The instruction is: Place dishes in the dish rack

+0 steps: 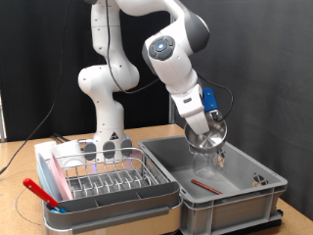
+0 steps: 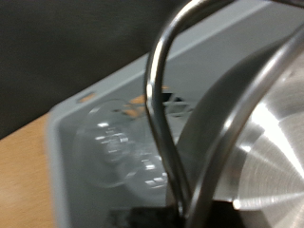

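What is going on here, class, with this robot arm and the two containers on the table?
The arm's pincer hangs over the grey bin, carrying a shiny steel pot just above it. A thin red utensil lies on the bin's floor, and the wrist view shows a clear glass lying in the bin too. Toward the exterior view's left, the dish rack already has a pink plate standing in it.

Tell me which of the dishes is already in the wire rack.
The pink plate, standing on edge between the prongs of the dish rack. The thin red utensil lies in the grey bin; the steel pot is at the gripper.
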Motion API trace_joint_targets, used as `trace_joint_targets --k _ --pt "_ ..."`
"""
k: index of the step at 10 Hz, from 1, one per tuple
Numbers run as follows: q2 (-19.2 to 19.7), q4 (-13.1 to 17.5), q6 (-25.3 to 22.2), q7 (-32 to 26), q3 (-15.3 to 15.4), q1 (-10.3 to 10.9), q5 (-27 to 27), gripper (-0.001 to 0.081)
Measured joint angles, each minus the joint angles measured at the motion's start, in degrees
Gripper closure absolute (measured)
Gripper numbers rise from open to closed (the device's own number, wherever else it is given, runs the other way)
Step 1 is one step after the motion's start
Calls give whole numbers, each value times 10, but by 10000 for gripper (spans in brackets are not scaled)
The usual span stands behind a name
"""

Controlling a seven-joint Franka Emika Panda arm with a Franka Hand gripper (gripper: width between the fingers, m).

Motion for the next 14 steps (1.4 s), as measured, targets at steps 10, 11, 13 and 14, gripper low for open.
trace_joint_targets --k 10,11,13,14 --pt "8 73 -386 -201 -71 -26 -113 774" --pt "10 84 -415 -232 -82 -31 -129 774" --pt "7 104 -459 -279 -101 -44 -164 774" --pt "3 110 -476 -296 -109 -50 -191 774"
